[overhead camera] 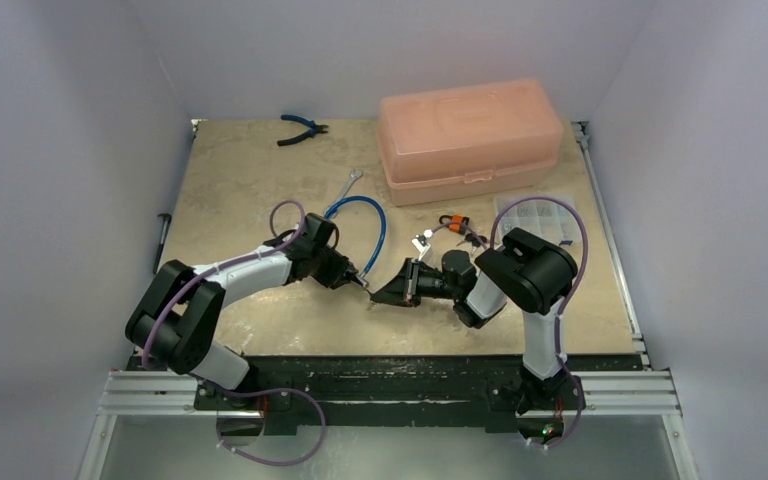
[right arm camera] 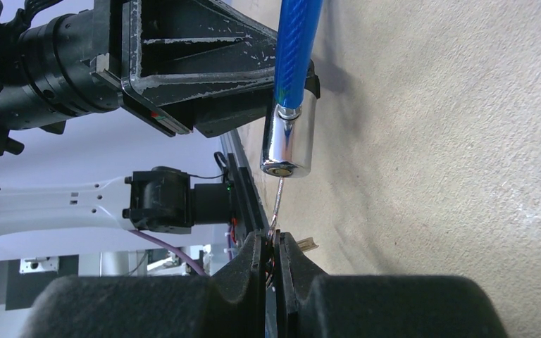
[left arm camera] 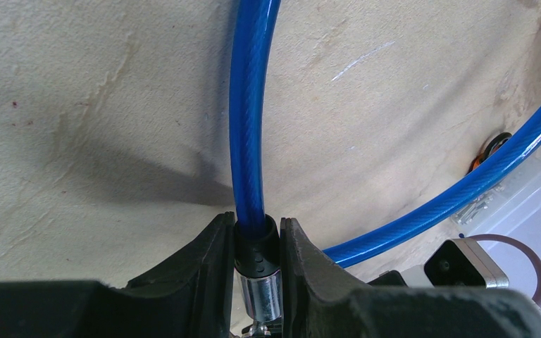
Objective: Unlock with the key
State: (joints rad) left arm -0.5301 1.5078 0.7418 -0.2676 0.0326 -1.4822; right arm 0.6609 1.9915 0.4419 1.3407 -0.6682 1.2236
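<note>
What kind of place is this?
Probably a robot test bench in a lab. A left arm and a right arm are bolted to a metal rail at the edge of a table. White walls box it in, and pliers and a pink plastic case sit at the back.

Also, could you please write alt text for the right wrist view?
The right gripper, at the bottom edge, pinches a thin key whose tip meets the face of a chrome lock cylinder on a blue cable. The left gripper clamps the lock's upper end, with the tan table to the right.
</note>
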